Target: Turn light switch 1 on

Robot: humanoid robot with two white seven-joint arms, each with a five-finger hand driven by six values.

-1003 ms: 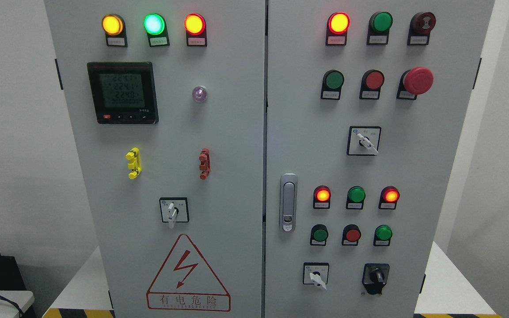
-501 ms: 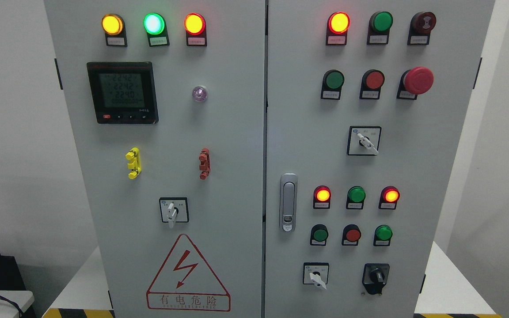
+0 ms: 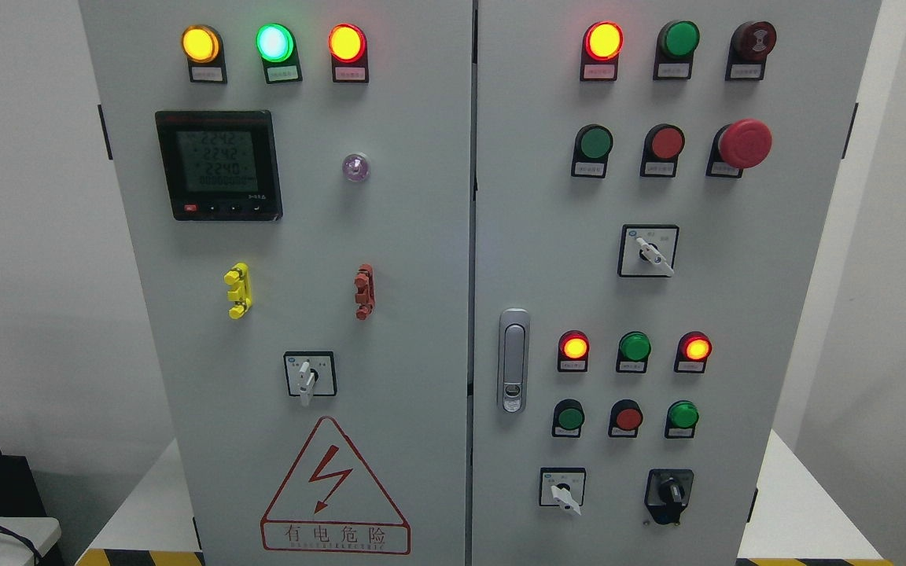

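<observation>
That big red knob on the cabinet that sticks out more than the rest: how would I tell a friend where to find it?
Start at the grey cabinet's right door and look at its second row of controls from the top. The red mushroom-shaped knob is the rightmost of three there, beside a flat red button and a green button. Unlike those flat round caps, it bulges out wide.

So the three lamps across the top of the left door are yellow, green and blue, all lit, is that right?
Not quite. In the head view the yellow lamp and green lamp are lit, but the third lamp glows red, not blue.
</observation>
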